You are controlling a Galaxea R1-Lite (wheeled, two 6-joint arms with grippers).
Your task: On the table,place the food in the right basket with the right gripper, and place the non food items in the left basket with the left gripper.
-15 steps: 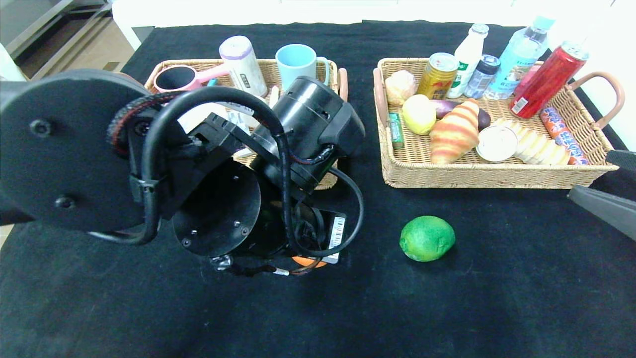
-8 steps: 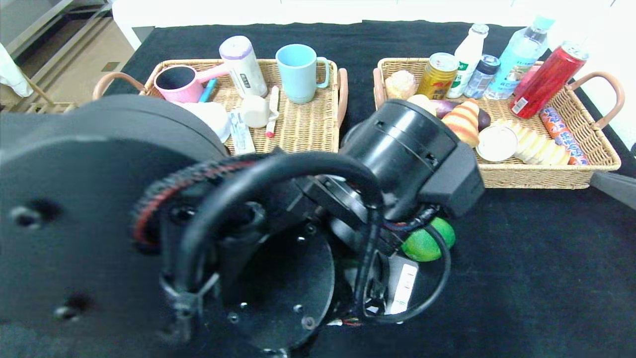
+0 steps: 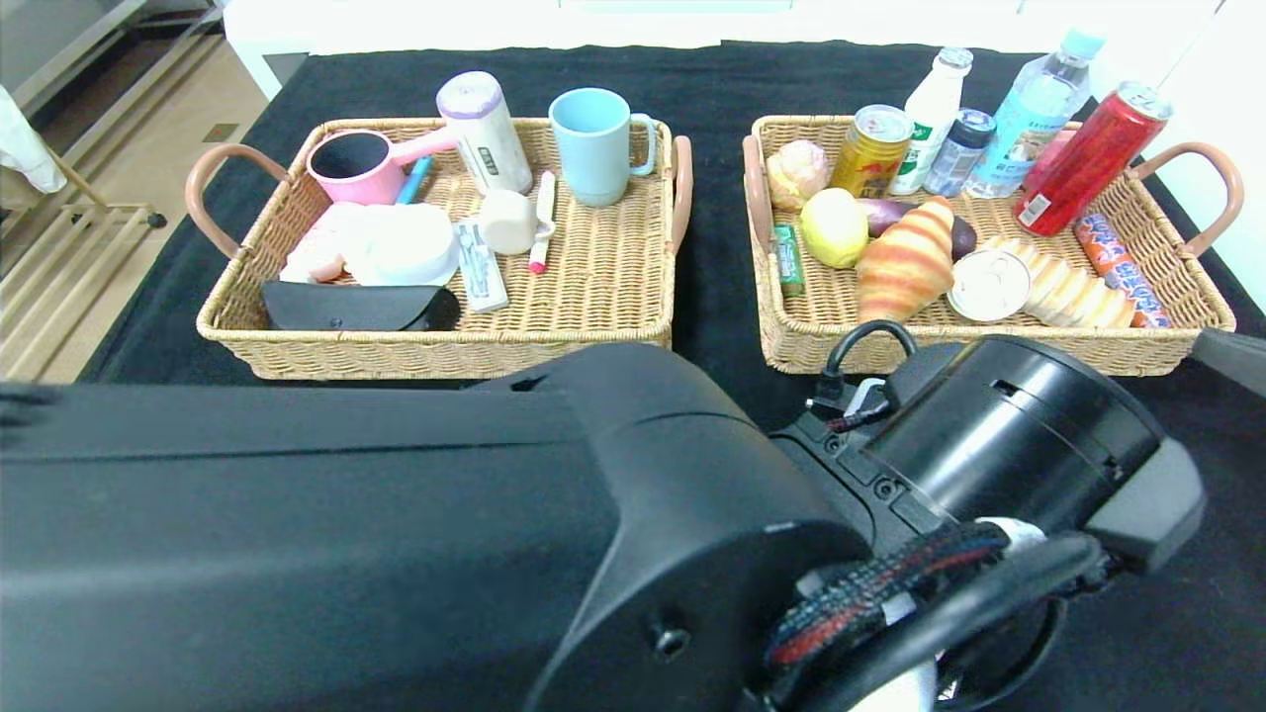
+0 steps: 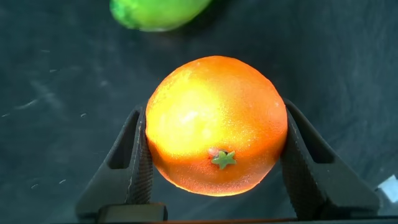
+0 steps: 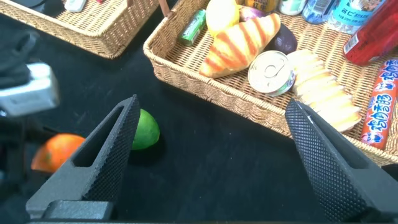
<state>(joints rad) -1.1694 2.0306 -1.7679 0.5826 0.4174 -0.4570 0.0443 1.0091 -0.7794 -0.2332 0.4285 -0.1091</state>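
Left arm (image 3: 593, 534) swung across, hiding orange (image 4: 216, 124), wrist-view jaws clamping it

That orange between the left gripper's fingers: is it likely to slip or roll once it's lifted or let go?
The orange is round and smooth-skinned, so it would probably roll if released on the flat black cloth. The left gripper has ribbed pads flanking its widest part, which likely limits slipping. It looks firm, showing no visible denting at the pads, though that is hard to judge.

orange (image 4: 214, 124) between left gripper (image 4: 214, 163) fingers, lime (image 4: 158, 11) on table (image 4: 56, 93) just beyond
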